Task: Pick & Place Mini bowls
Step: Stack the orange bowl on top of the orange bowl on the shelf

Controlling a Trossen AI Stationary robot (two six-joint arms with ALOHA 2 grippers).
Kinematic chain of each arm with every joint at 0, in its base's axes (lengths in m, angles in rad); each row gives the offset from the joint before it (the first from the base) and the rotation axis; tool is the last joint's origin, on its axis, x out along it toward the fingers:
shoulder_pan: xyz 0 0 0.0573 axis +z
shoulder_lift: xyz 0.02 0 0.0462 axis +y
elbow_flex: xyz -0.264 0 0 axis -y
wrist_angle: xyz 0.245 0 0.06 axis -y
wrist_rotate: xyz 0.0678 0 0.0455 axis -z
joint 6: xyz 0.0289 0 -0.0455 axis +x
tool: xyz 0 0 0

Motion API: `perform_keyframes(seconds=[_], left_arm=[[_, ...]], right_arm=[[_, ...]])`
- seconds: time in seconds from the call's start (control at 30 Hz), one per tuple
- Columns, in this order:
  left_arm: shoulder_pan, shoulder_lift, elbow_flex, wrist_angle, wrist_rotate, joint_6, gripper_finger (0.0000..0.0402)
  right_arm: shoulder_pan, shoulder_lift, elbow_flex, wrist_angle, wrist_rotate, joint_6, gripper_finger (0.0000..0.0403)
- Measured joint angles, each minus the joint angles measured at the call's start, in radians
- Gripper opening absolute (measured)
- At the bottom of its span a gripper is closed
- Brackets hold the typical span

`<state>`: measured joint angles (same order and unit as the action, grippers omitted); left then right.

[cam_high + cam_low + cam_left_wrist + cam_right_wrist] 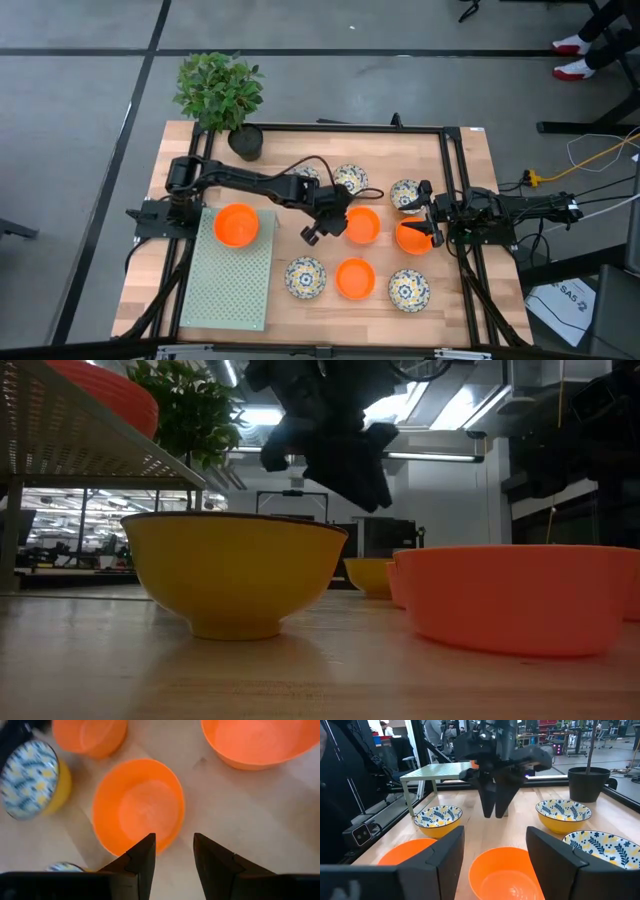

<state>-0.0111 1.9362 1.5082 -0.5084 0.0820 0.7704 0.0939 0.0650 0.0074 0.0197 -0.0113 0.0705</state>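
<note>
Mini bowls stand on the wooden table (470, 160), some plain orange, some white with a blue-and-yellow pattern. My left gripper (174, 851) hangs open, tilted down, well above the bare wood beside the middle orange bowl (137, 805), also seen from above (362, 226). It touches nothing. In the low view the left gripper (340, 455) hangs well above the bowls. My right gripper (500, 855) rests open and level at the table's right side (432, 222), with an orange bowl (506, 876) in front of its fingers. One orange bowl (237, 225) sits on the green rack (232, 285).
Patterned bowls (349, 178), (405, 192), (305, 276), (408, 288) and orange bowls (354, 278), (410, 238) ring the middle one closely. A black pot with a green plant (222, 95) stands at the far left. A dark metal frame (455, 170) borders the table.
</note>
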Motion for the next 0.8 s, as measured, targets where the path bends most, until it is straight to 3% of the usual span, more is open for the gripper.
perform_keyframes(seconds=[0.17, 0.4, 0.8], left_arm=[[0.000, 0.018, 0.000, 0.037, 0.006, 0.206, 0.0127], [0.000, 0.069, 0.000, 0.089, 0.060, 0.378, 0.0127], [0.001, 0.114, -0.001, 0.112, 0.060, 0.436, 0.0127]], right_arm=[[0.000, 0.000, 0.000, 0.000, 0.000, 0.000, 0.0213], [0.000, 0.000, 0.000, 0.000, 0.000, 0.000, 0.0213], [0.000, 0.000, 0.000, 0.000, 0.000, 0.000, 0.0213]])
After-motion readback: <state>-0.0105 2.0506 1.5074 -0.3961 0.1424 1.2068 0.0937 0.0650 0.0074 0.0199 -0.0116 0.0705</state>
